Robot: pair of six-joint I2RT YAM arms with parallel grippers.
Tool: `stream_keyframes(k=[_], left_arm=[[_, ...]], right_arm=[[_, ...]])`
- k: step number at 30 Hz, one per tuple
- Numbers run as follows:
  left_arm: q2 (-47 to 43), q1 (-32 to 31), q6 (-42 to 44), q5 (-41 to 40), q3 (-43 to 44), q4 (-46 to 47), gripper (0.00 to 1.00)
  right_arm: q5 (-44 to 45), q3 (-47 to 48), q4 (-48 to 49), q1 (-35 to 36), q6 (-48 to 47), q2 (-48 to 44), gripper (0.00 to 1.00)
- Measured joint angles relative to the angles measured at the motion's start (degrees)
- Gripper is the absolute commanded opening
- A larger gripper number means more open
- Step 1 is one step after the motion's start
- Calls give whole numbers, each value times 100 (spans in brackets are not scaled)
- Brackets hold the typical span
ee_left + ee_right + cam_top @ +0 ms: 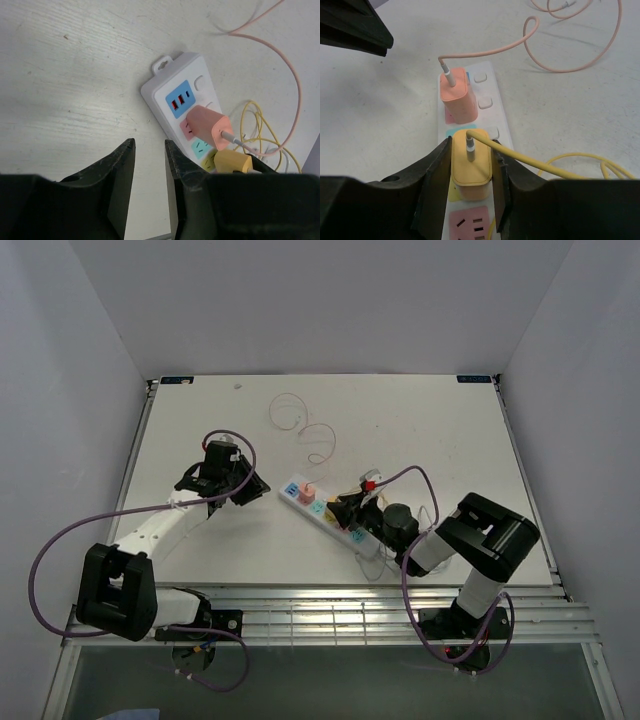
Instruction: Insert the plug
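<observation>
A white power strip [496, 107] lies on the table with coloured sockets. A pink plug [457, 97] stands in its pink socket. My right gripper [471, 147] is shut on a yellow plug [470, 167], which stands upright over the strip's yellow socket; I cannot tell how deep its pins sit. My left gripper [150, 145] is open by a narrow gap and empty, hovering over bare table just left of the strip's end [165, 85]. From above, the strip [297, 486] lies between the left gripper [245, 490] and the right gripper [352, 510].
A pink cable [570, 65] loops across the table behind the strip. A yellow cable [560, 167] runs from the yellow plug to a coil on the right. A second pink socket [472, 225] lies free just below the yellow plug.
</observation>
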Motion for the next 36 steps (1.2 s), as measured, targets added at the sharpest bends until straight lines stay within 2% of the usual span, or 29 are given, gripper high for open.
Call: stream_keyframes(k=[6,10,17,23,30,36], left_arm=[[-42,-50,-116,-140,-59,-136,43],[-42,-61,-166,-240,-74,-144,47],[-46,-63,-280,-363,-203,-168,47],[-46,-66,-334,-378,-205,-162,47],[-72,-66,-354,-470,-208,-166,49],[-111,-66,-354,-612,-210,-168,49]], right_arm=[[494,-238,319,426,-210,-24,8],[671,-330,758,562,-348,208,8],[1073,-472,1469,946,-553,610,8],[1388,-560,1497,1222,-474,612,8],[1740,-111,1471,1707,-566,990,8],[1867,-42,1495,1803,-507,1086,8]])
